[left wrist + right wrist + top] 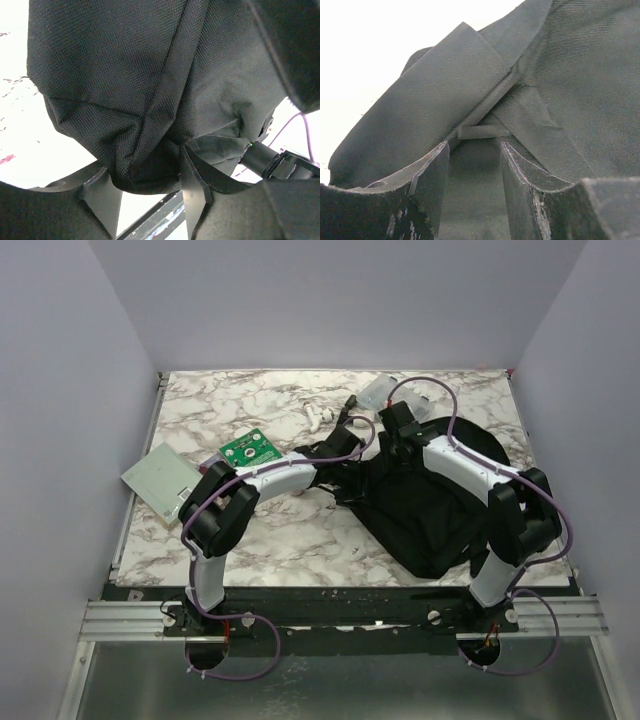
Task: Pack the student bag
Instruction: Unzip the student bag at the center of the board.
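- The bag (430,520) lies slumped on the right half of the counter (270,540), between the two arms and nearer the right one.
- Left jaws (145,165): closing on a bunched fold of the bag's black fabric. The fold fills the gap between them, and creases run down into the pinch.
- Right jaws (475,145): standing apart with a clear gap. The tips sit against folded fabric and a strap edge of the bag, and nothing is clamped between them.
- From above, both wrists meet over the bag's far left edge, the left arm reaching across from the counter's left side.
- A green printed booklet (248,448) lies just beside the left forearm, on its far side.
- A flat grey box (160,480) sits at the counter's left edge.
- A clear plastic box (375,392) rests near the far edge, beyond the bag.
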### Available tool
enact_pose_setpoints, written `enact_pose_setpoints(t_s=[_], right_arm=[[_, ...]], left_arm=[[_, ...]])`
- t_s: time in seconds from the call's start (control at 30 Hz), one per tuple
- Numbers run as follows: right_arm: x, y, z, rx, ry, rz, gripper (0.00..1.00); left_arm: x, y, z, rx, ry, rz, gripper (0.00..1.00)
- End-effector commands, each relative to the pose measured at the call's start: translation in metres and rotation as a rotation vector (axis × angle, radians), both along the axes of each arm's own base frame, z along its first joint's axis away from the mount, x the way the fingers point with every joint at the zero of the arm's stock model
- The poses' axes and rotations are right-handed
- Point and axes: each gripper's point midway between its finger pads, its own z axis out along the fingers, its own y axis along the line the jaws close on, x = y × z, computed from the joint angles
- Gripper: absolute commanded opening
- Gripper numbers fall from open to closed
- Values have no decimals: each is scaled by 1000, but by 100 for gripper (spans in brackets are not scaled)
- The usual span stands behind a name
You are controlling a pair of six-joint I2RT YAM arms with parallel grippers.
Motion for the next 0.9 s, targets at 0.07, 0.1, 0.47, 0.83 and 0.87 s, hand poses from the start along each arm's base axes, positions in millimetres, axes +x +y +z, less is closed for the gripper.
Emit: enact_pose_setpoints(t_s=[0.07,0.1,0.47,0.83,0.87], right_arm=[[6,-9,-5,-166,-18,-27,51],[6,-10,-7,-180,-10,-28,51],[23,-15,-7,-230,-103,-70,48],[32,-10,-26,-228,-121,-61,38],[32,-11,-27,-230,-124,-64,37]], left_arm=[[7,-4,3,-37,15,-11,31],[7,-4,3,-39,16,-12,29],[3,-5,-3,-39,48,-13,7],[3,-5,-2,-44,53,-17,3],[2,-6,-2,-45,54,-19,3]])
